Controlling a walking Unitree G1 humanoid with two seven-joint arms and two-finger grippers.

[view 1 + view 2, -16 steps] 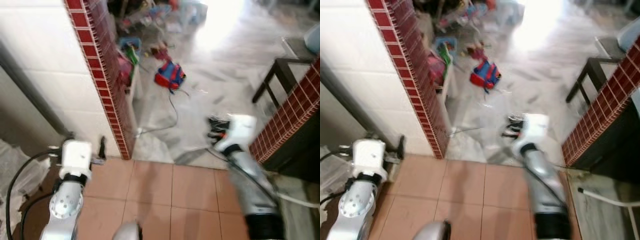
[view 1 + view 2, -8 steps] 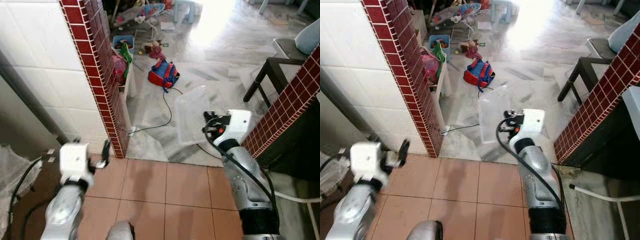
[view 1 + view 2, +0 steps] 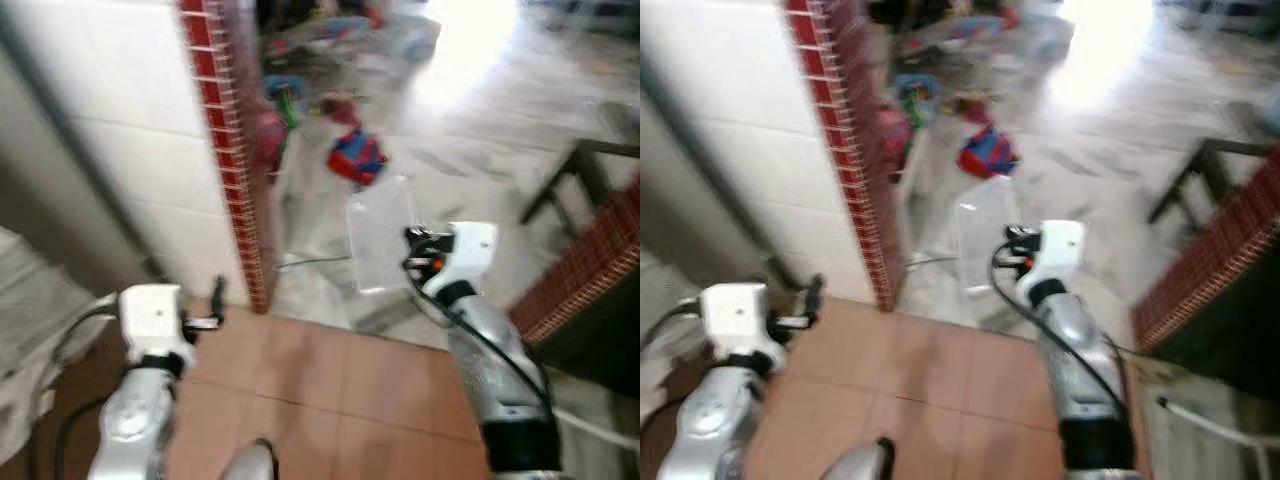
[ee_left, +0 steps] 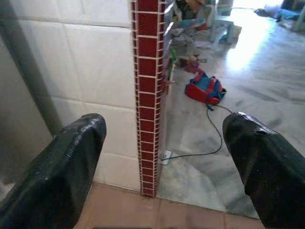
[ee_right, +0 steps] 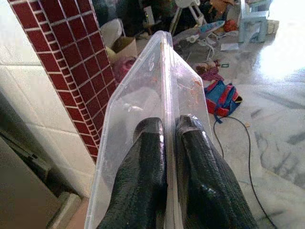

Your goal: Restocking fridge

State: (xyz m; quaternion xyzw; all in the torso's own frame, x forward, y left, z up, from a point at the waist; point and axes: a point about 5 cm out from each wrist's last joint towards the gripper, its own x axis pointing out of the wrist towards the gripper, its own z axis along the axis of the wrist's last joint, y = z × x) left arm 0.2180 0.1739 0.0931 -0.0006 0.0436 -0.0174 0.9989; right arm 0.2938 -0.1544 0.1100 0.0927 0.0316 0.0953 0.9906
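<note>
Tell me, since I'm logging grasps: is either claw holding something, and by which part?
The right claw pinches a clear plastic lid by its edge; the left claw is open, holding nothing.

Clear plastic lid before right gripper

We see two silver arms, each ending in a boxy white wrist housing; the left arm has a round silver joint cap, the right arm a black cuff and a looping black cable (with a small red-orange spot by the wrist). Fingers are black, rounded, finely textured.
</note>
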